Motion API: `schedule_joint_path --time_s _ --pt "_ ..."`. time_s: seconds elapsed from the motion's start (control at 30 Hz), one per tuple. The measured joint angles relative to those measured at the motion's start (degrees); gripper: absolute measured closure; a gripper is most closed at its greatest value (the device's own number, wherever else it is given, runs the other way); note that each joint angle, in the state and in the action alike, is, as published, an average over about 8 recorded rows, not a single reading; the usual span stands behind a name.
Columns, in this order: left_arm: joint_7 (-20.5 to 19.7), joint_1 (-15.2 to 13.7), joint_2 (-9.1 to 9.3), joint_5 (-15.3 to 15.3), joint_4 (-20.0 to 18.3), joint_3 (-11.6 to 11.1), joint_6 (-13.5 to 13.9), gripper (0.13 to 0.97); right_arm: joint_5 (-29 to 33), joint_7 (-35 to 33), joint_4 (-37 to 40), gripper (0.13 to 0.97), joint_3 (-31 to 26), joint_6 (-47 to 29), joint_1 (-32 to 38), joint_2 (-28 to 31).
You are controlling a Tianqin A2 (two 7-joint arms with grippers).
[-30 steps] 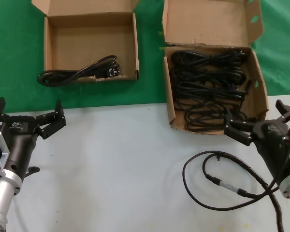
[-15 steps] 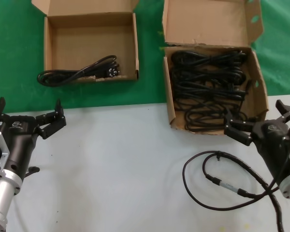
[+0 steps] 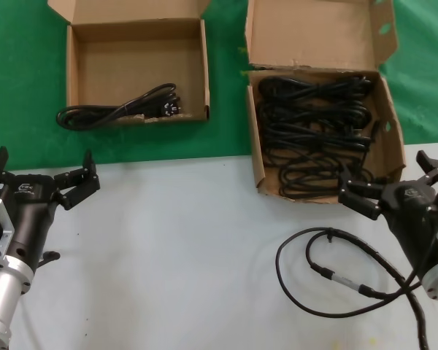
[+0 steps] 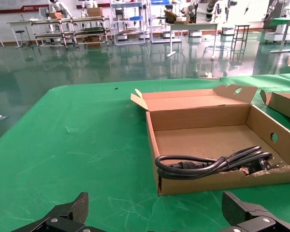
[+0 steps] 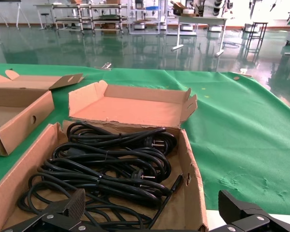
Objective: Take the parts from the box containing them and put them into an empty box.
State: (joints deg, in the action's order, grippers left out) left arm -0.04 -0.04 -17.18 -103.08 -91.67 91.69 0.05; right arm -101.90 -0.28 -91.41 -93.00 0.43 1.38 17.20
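Box containing parts (image 3: 257, 157): brown cardboard, on the robot's right side, straddling the edge between the green cloth (image 3: 22, 87) and the pale table surface (image 3: 168, 255), lid flap standing open at the far side. Parts (image 3: 314, 135): black power cords in long loops, piled several deep and filling this box; moulded plugs visible among the coils in the right wrist view. Second box (image 3: 73, 73): brown cardboard, on the robot's left side on the green cloth, lid flap open; holds one bundled black cord (image 3: 120, 109) lying against its near wall, one loop end hanging out past the left corner. Thin black cable (image 3: 336, 281): loose loop on the pale surface near the right arm, silver connector partway along. Left gripper (image 3: 40, 179): raised well over the pale surface, near the cloth edge, fingers spread wide, holding nothing. Right gripper (image 3: 390, 186): just beside the near right corner of the full box, fingers spread wide, holding nothing.
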Motion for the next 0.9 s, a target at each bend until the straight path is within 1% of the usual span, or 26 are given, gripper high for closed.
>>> schedule_joint_path --time_s 0.9 --pt "0.0 0.0 0.0 0.0 0.0 0.0 0.0 0.132 0.0 0.0 0.0 0.129 0.0 0.0 0.0 0.0"
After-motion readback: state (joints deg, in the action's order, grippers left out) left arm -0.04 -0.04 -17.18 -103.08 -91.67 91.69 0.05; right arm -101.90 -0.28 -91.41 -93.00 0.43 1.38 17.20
